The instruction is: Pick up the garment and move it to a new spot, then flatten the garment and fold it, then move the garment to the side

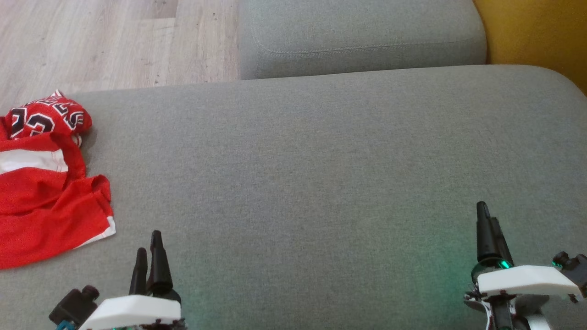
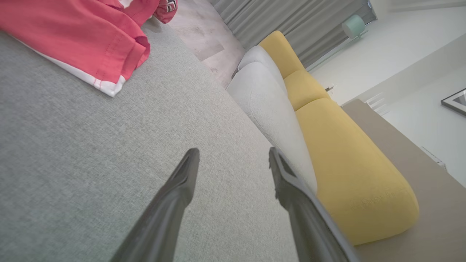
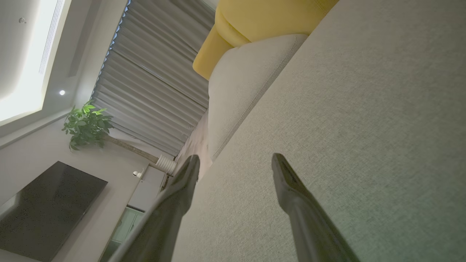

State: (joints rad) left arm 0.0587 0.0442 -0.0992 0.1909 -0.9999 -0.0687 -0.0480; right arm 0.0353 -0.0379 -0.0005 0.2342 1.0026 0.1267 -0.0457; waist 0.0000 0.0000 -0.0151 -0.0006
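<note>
The garment (image 1: 46, 183), a red jersey with white trim and black-and-white lettering, lies crumpled at the far left of the grey seat cushion (image 1: 321, 151). Part of it is cut off by the head view's left edge. Its nearest white-hemmed corner sits just ahead and to the left of my left claw (image 1: 149, 243), whose two fingers stand apart with nothing between them, above bare fabric.

As I judge it, the pick-up is the step in hand and none of it is done yet. To do it well I would swing left and come down on a raised fold rather than the flat hem. I would pinch deep enough to catch more than one layer, so the thin cloth does not slide out as I lift. Past the jersey's far end the cushion's edge gives way to the wooden floor (image 1: 114, 41), so I should draw the cloth toward the middle, not away.

The middle of the seat is broad and bare, good room to flatten it. My right claw (image 1: 488, 213) hovers at the right, fingers likewise apart and holding nothing, well apart from the jersey. Beyond lie a second grey cushion (image 1: 362, 41) and a yellow cushion (image 1: 532, 32).
</note>
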